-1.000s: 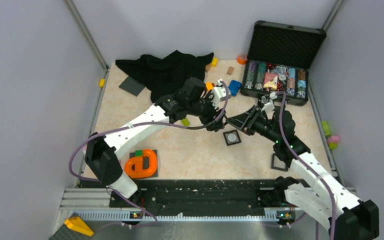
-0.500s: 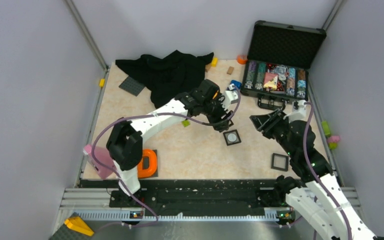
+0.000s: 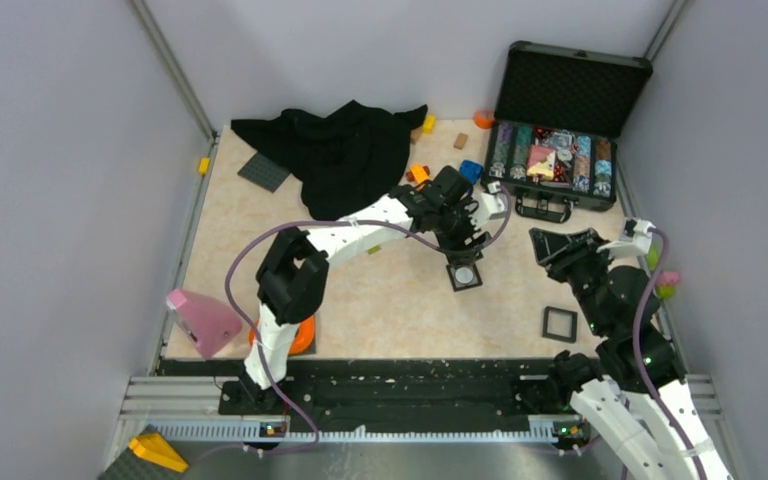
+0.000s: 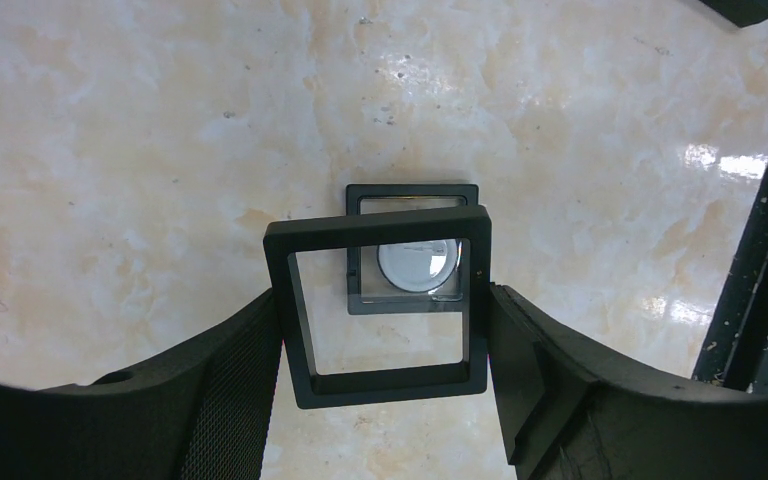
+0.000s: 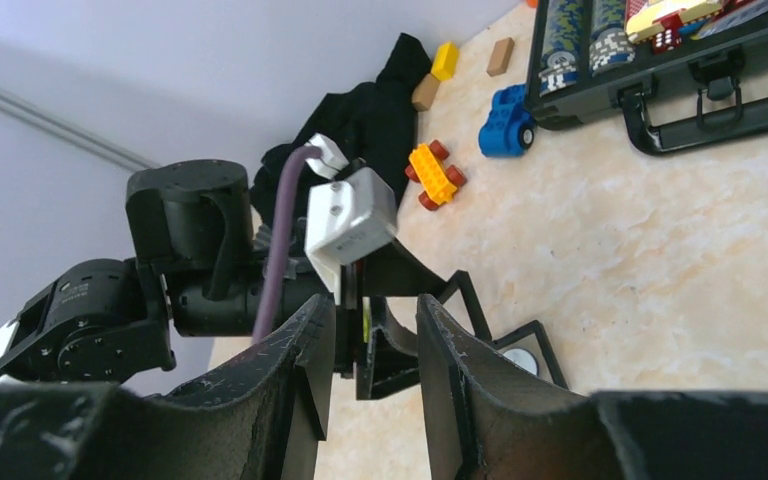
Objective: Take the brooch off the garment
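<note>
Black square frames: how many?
3. The held frame is in the left jaws, a second frame lies below it around the brooch, a third frame sits by the right arm.

walls point(image 3: 60, 150): plain grey | tabletop point(image 3: 390, 312): beige marbled, glossy | corner posts point(image 3: 170, 65): metal

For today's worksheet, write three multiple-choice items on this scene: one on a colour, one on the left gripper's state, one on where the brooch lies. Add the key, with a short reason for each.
1. The garment is: A black; B orange; C white.
2. The left gripper is: A open and empty; B shut on a black square frame; C shut on the garment.
3. The brooch lies: A on the garment; B in a second black frame on the table, under the held one; C on bare table, outside any frame.

Key: 1 A, the cloth heap is black. 2 B, its fingers press the frame's two sides. 3 B, the silvery disc shows through the held frame, inside the lower one.
</note>
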Tool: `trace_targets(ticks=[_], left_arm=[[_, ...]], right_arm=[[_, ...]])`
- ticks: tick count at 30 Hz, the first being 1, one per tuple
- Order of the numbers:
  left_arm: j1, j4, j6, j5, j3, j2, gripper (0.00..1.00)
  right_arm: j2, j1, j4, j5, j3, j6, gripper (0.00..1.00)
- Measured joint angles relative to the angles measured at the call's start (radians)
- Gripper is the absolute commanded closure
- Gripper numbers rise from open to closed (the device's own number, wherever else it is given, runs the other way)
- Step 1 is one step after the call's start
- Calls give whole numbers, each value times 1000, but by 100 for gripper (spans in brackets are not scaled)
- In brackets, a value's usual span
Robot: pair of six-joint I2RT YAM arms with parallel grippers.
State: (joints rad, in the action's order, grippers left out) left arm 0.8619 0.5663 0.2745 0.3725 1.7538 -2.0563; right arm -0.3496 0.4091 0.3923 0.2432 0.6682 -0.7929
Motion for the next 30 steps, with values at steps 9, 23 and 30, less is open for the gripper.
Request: trace_targets(ticks=[9,23,30], left_arm=[[50,50,50,-66,61,-90,44],[67,101,72,-138,119,-168,45],[70,116,78,-142,126,-182,44]], right_arm=[[48,0,-9,33,-6,24,64],[110,0,-14,90,-7,58,65],[110,0,-16,96,-7,60,65]])
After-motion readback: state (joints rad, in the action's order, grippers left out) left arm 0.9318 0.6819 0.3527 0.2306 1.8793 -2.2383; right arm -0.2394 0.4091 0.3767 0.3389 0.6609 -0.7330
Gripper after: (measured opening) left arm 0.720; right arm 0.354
